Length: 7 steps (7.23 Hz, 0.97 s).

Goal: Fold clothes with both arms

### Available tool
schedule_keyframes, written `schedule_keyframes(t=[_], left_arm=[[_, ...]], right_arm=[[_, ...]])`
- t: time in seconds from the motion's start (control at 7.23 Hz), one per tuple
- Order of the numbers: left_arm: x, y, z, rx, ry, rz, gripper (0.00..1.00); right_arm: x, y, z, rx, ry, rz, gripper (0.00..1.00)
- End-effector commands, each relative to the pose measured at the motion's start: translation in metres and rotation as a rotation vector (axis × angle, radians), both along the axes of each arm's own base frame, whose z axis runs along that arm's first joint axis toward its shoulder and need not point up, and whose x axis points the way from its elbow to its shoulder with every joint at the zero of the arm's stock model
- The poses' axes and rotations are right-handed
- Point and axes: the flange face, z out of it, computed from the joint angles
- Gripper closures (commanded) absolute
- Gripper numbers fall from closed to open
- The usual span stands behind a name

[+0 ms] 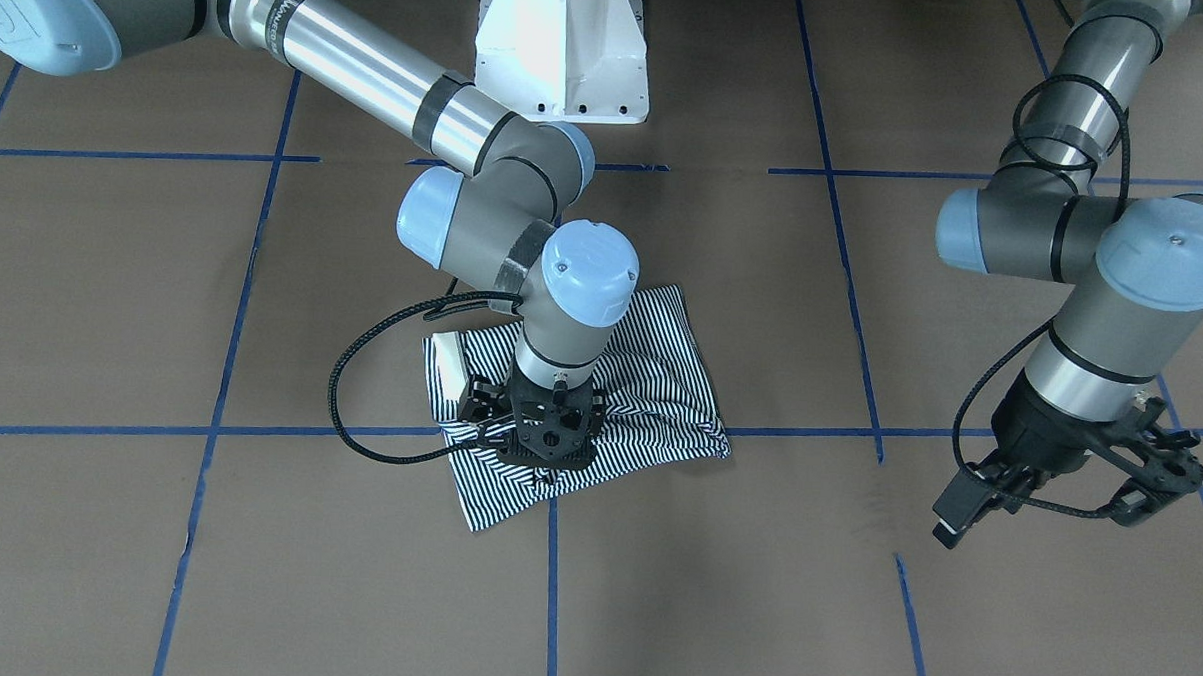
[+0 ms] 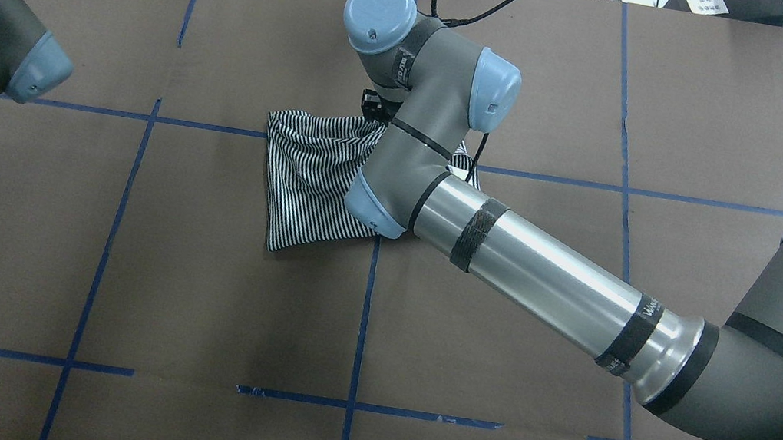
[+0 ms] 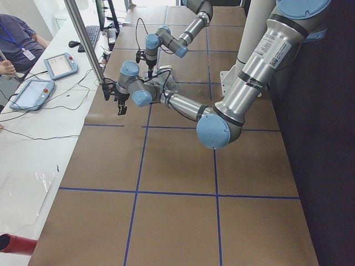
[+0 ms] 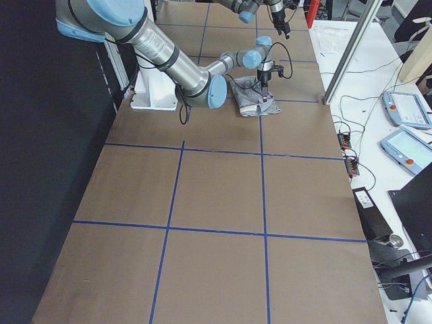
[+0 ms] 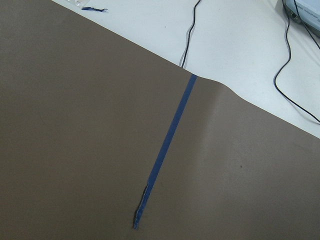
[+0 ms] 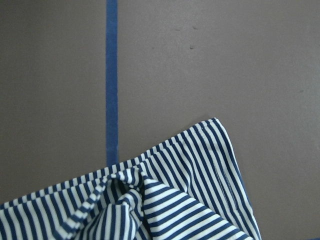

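Black right fingers (image 1: pixel 548 448): down on the shirt, tips hidden beneath their own black body; open, holding no cloth, with a pucker gathered at the lower edge of the right wrist view.
Black left fingers (image 1: pixel 1056 502): spread wide, holding nothing, hovering over bare surface well apart from the shirt.
Navy-and-white striped polo shirt (image 1: pixel 660 380): near the middle of the surface, over a crossing of tape lines, doubled into a compact, rumpled packet; cream collar (image 1: pixel 448 361) peeking out at one end.
Step in hand: probably a late fold or a tidy-up, worked by the right arm (image 1: pixel 371 65) alone.
Next move: calls for pinching an edge, lifting it and carrying it over the packet without dragging the whole bundle; left fingers too far off to pin the cloth unless brought in.
Brown paper-covered surface (image 1: pixel 752 603): crossed by blue tape lines (image 1: pixel 552 596).
In the way: looping black cable (image 1: pixel 344 409) hanging beside the collar end, a possible snag; right arm covering much of the shirt from overhead.
Farther out: white pedestal base (image 1: pixel 562 46); side desk with grey tablets (image 3: pixel 60 65) and a seated person (image 3: pixel 16 39), all well clear.
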Motion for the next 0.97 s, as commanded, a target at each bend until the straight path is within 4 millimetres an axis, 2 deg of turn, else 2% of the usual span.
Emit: schedule_keyframes(t=[0.0,0.42,0.83], left_arm=[[-0.002,0.000,0.002,0.000,-0.002,-0.001,0.00],[-0.002,0.000,0.003,-0.002,-0.002,0.000,0.00],[-0.002,0.000,0.002,0.002,0.000,0.000,0.00]], right_arm=[[0.010,-0.001,-0.002,0.002,0.036,-0.035,0.00],[-0.004,0.003,0.018,0.025,0.094,-0.063,0.00],[-0.010,0.005,0.023,0.031,0.109,-0.089,0.00]])
